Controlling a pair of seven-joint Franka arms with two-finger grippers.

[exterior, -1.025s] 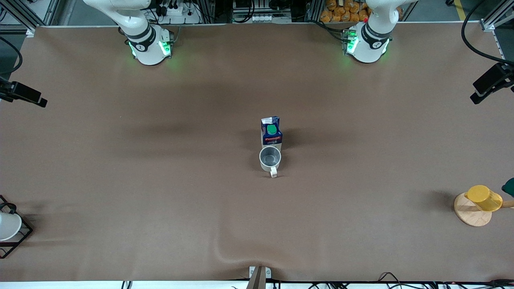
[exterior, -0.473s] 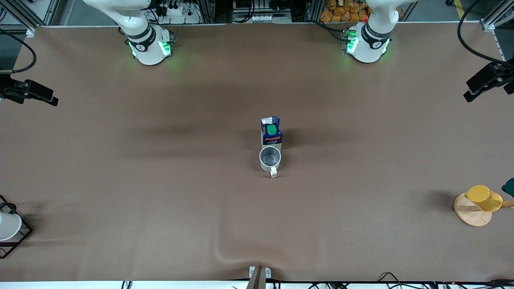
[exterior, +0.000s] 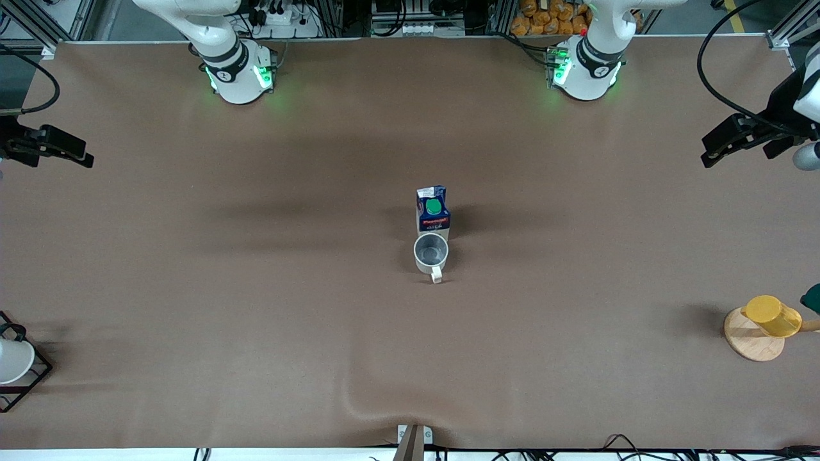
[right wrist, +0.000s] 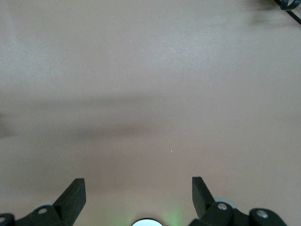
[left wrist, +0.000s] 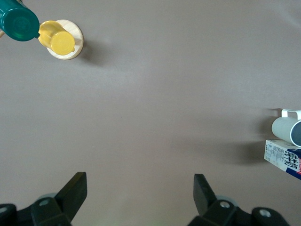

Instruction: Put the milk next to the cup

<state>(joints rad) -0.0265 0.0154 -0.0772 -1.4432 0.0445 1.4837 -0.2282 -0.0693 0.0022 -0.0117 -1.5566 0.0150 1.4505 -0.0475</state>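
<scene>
The milk [exterior: 433,210], a dark blue carton with a green cap, stands upright mid-table. The grey-white cup [exterior: 431,251] stands right beside it, nearer the front camera, with its handle toward that camera. Whether they touch I cannot tell. Both also show at the edge of the left wrist view, milk [left wrist: 284,157] and cup [left wrist: 288,128]. My left gripper [exterior: 712,153] is open and empty, up over the left arm's end of the table, well away from the milk; its jaws [left wrist: 139,188] frame bare table. My right gripper [exterior: 82,158] is open and empty over the right arm's end [right wrist: 138,188].
A yellow cup [exterior: 772,315] lies on a wooden disc [exterior: 749,346] near the left arm's end, with a teal object [exterior: 812,298] beside it. A white cup in a black wire rack [exterior: 13,362] stands at the right arm's end. The brown cloth has a wrinkle near the front edge [exterior: 359,410].
My left gripper has moved in from the table's edge toward the middle. My right gripper shifted slightly inward, then held. The milk and the cup have not moved.
</scene>
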